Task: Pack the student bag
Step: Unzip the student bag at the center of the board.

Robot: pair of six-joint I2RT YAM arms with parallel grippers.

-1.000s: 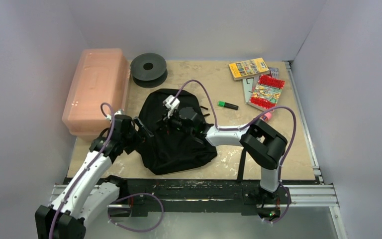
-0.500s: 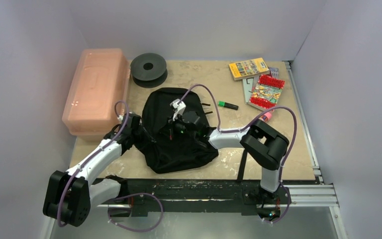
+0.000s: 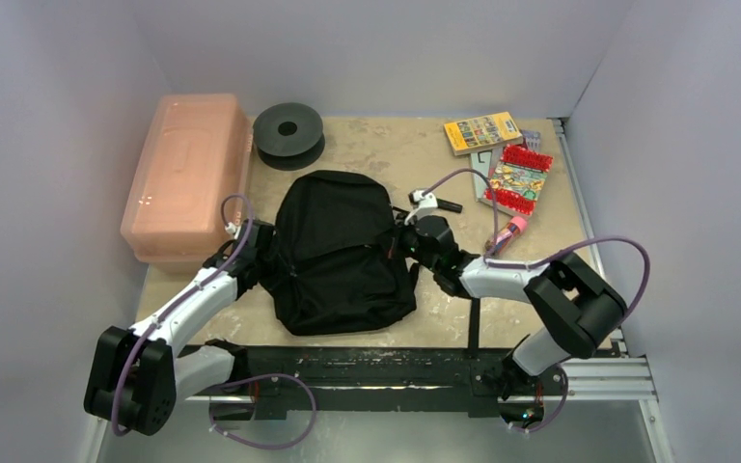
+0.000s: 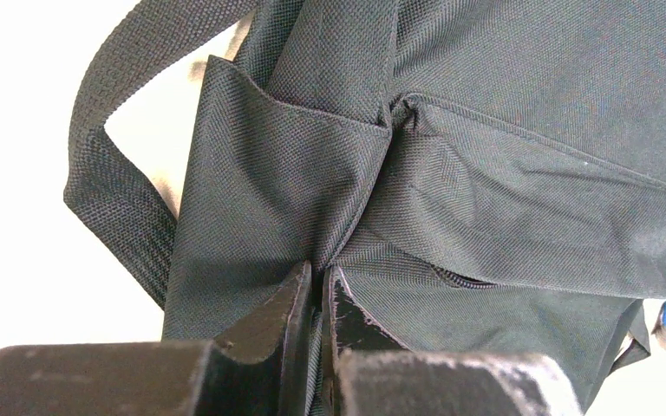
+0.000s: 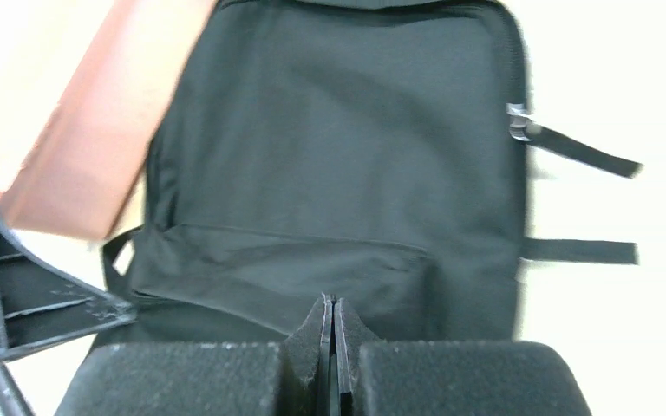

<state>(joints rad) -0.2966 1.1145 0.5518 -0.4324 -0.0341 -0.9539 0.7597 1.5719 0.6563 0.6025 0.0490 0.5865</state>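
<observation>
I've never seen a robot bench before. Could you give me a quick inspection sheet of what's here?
Surface: worn beige tabletop, scuffed.
Job's things: soft black fabric backpack, lying flat mid-table.
Clutter: pink translucent plastic box, black round spool, yellow book, red-edged colourful booklet, pink marker.
Grippers: left tool shut, pinching the backpack's left-edge fabric; right tool shut at its right edge, nothing seen held.
Cables: purple cables loop off both arms.
Surroundings: plain white walls; metal rail along the near edge.
</observation>
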